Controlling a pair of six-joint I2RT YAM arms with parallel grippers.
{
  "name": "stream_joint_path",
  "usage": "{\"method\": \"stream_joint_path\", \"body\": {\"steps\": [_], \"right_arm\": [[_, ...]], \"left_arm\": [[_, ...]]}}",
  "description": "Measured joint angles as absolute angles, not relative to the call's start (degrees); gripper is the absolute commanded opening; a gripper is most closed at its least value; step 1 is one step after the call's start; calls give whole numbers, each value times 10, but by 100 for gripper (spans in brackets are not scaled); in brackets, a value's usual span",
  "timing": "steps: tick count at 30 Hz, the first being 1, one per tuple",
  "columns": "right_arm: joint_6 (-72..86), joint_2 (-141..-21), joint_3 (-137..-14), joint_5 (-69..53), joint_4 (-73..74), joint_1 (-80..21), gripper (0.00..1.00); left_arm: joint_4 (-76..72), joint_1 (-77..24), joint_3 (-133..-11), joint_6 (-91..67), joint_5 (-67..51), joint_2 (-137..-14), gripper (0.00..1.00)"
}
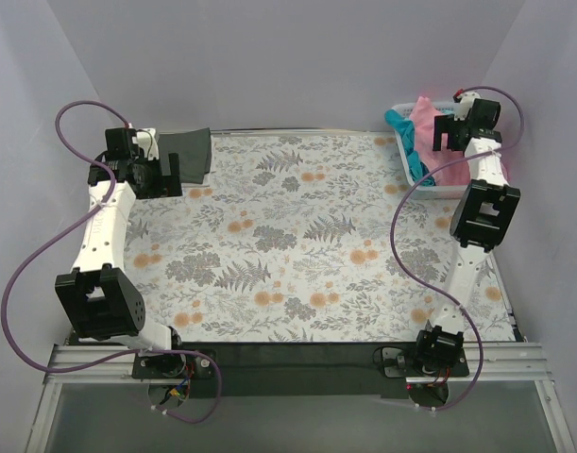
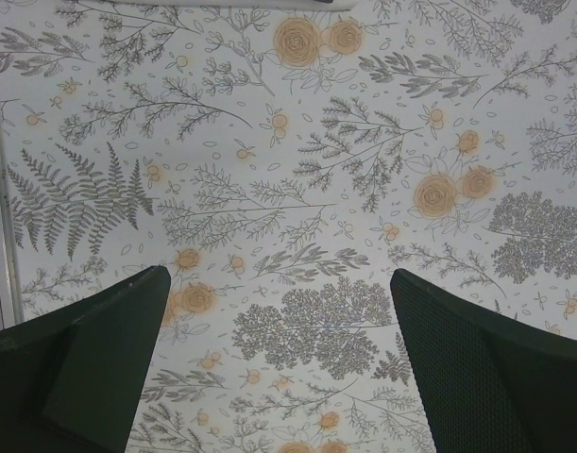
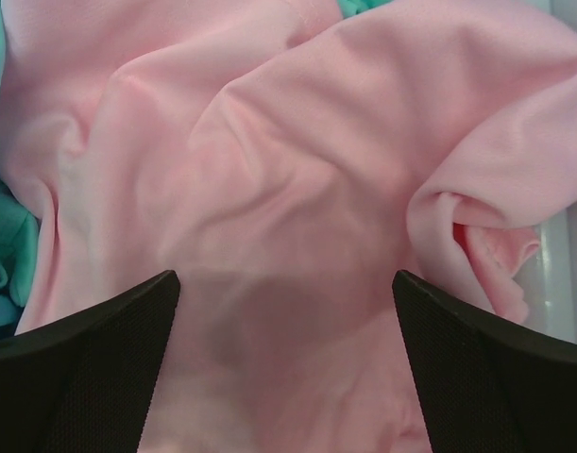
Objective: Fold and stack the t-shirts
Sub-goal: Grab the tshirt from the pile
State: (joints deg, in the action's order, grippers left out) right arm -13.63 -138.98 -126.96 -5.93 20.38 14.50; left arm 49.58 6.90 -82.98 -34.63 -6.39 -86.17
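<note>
The light pink t-shirt [image 1: 426, 114] lies crumpled in the white mesh basket [image 1: 443, 190] at the back right, with the teal-turquoise t-shirt [image 1: 407, 143] beside it and hanging over the basket's left rim. My right gripper [image 1: 453, 130] hovers over the basket. In the right wrist view it [image 3: 286, 278] is open, just above the pink t-shirt [image 3: 269, 160], with teal cloth [image 3: 3, 241] at the left edge. The dark charcoal t-shirt [image 1: 193, 151] lies folded at the back left. My left gripper [image 1: 148, 173] is beside it, open and empty [image 2: 279, 283] over the floral tablecloth [image 2: 297, 189].
The floral tablecloth [image 1: 297, 245] covers the table between the arms. The basket's white wall [image 3: 564, 255] shows at the right of the right wrist view. Grey walls enclose the back and sides.
</note>
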Motion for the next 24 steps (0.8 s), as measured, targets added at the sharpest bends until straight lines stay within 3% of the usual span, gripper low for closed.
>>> {"method": "stream_joint_path", "body": {"steps": [5, 6, 9, 12, 19, 24], "right_arm": [[-126, -1409, -1270, -66, 195, 143, 61], [-124, -1411, -1270, -66, 195, 142, 44], [-130, -1412, -1270, -63, 194, 138, 15], [-129, -1412, -1270, -56, 192, 135, 5], [-134, -1378, -1254, -32, 197, 133, 1], [-126, -1275, -1219, -22, 196, 135, 1]], "left_arm": [[501, 69, -830, -345, -53, -866, 98], [503, 69, -830, -345, -51, -868, 98], [509, 69, -830, -346, -48, -870, 98], [510, 69, -830, -348, -45, -870, 98], [510, 69, -830, -349, -43, -870, 98], [507, 69, -830, -349, -44, -870, 98]]}}
